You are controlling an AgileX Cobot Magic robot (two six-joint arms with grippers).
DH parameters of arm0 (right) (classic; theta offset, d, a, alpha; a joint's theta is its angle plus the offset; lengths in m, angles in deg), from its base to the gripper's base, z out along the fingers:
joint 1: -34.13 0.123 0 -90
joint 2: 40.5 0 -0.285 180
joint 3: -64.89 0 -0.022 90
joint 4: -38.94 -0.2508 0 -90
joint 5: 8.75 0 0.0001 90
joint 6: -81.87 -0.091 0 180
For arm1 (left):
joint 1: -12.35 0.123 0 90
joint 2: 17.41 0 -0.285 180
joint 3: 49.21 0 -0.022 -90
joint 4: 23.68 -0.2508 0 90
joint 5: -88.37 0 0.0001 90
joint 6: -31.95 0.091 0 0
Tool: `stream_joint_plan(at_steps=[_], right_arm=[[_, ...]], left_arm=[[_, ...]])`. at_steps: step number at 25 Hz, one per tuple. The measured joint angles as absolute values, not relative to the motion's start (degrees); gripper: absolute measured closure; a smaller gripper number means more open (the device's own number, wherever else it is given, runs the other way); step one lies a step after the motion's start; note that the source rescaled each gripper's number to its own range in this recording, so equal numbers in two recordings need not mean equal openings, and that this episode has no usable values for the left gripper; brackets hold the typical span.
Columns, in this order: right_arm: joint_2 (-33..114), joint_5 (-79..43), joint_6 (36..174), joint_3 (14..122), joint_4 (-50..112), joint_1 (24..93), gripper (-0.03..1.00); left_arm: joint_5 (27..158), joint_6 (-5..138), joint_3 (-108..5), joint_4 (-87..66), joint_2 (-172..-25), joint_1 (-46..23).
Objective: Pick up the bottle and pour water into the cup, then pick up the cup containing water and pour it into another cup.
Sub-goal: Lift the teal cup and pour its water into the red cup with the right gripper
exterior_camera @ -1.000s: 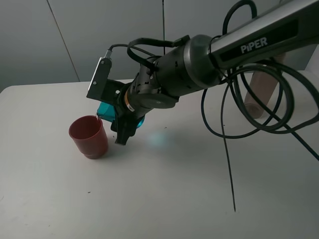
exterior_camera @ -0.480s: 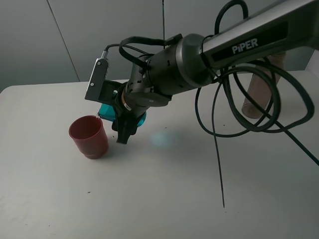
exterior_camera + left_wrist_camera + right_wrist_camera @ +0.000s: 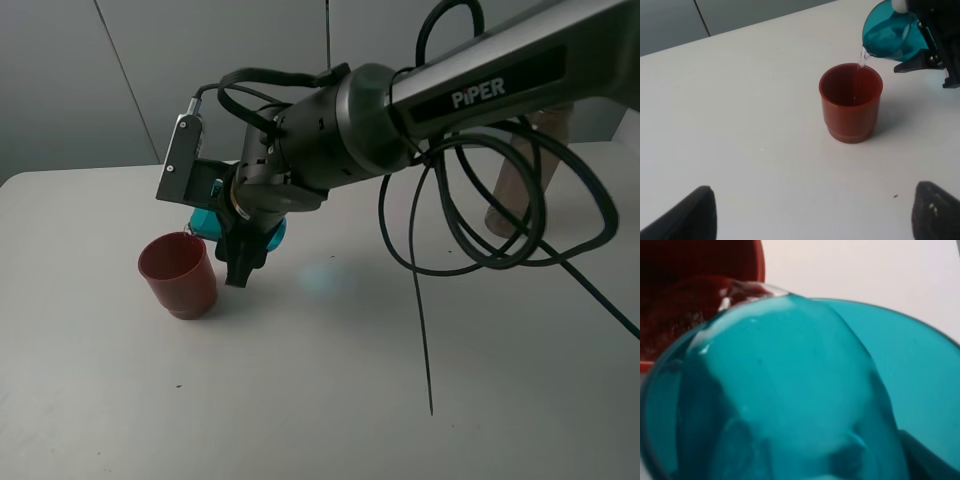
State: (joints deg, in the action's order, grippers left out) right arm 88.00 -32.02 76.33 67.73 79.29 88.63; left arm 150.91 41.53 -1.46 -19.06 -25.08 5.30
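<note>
My right gripper [image 3: 236, 243] has reached across to the left and is shut on the teal cup [image 3: 207, 222], holding it tipped over the dull-red cup [image 3: 178, 274]. In the left wrist view the teal cup [image 3: 887, 35] is tilted with its rim above the red cup [image 3: 851, 102], and a thin stream of water [image 3: 860, 56] falls into it. The teal cup [image 3: 790, 390] fills the right wrist view, with the red cup [image 3: 695, 285] behind it. My left gripper [image 3: 815, 200] is open and empty, a little way from the red cup. The bottle [image 3: 507, 190] stands at the right, partly hidden by cables.
Black cables [image 3: 440, 250] hang in loops from the right arm over the middle and right of the white table [image 3: 320, 400]. A grey panelled wall [image 3: 80, 80] runs behind the table's far edge.
The right arm has shifted slightly left and turned the wrist further, tipping the teal cup more over the red cup. The hanging cables have swung left.
</note>
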Motion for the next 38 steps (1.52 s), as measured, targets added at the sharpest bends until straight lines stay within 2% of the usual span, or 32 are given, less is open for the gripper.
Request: stream_joint_plan(at_steps=[38], right_arm=[[89.07, -34.59, 76.33, 68.96, 90.81, 88.90, 0.93]], left_arm=[[150.91, 41.53, -1.46, -19.06, -25.08, 5.30]])
